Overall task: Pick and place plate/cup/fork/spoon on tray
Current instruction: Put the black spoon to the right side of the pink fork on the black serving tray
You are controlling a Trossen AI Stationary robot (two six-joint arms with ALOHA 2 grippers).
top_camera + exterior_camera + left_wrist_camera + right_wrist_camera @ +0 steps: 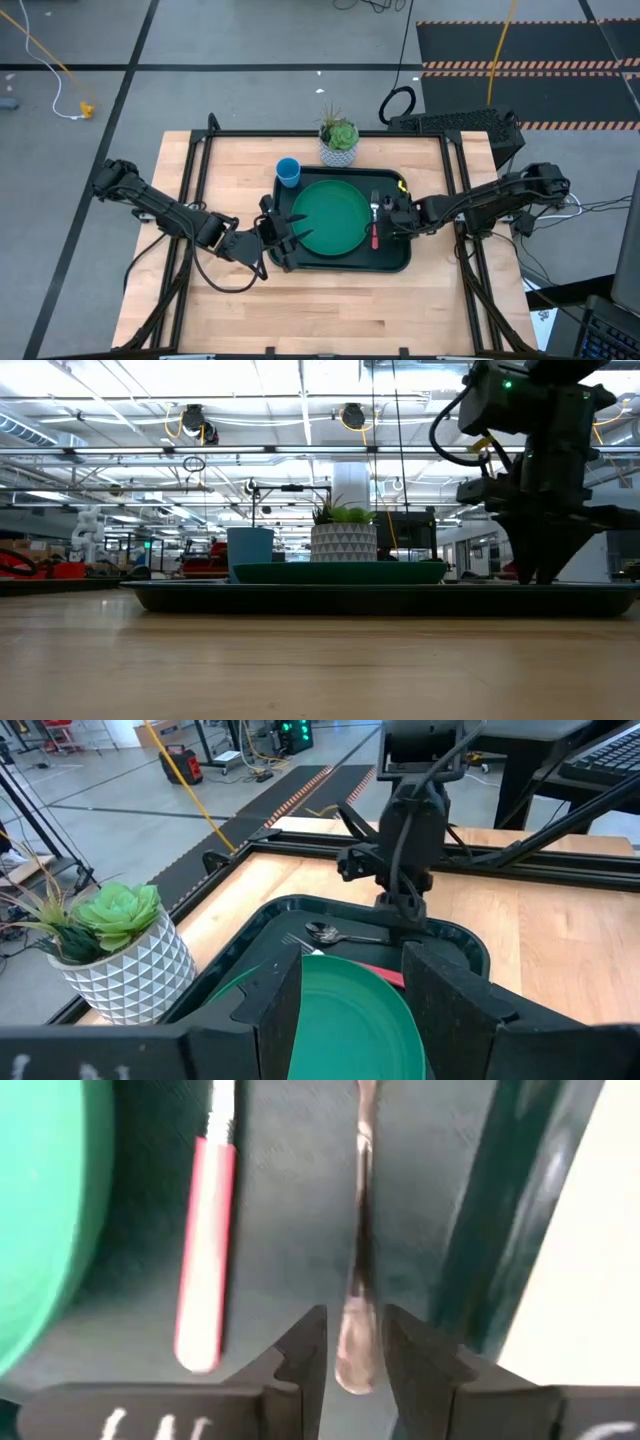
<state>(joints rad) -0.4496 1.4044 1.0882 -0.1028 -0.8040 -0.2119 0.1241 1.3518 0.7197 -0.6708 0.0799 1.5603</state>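
The dark tray [400, 262] lies mid-table. The green plate [333, 215] rests flat on it. The red-handled fork [205, 1250] and the silver spoon [360, 1210] lie side by side on the tray floor to the plate's right. The blue cup [288, 172] stands in the tray's far left corner. My right gripper [356, 1342] points down at the tray, slightly open, one finger on either side of the spoon's handle end [357, 1355]. My left gripper [292, 232] is open above the plate's left edge.
A white patterned pot with a green plant [339, 143] stands on the table just beyond the tray's far edge, right of the cup. A black frame [190, 160] runs along the table's left, far and right sides. Bare wood [330, 310] lies near the front edge.
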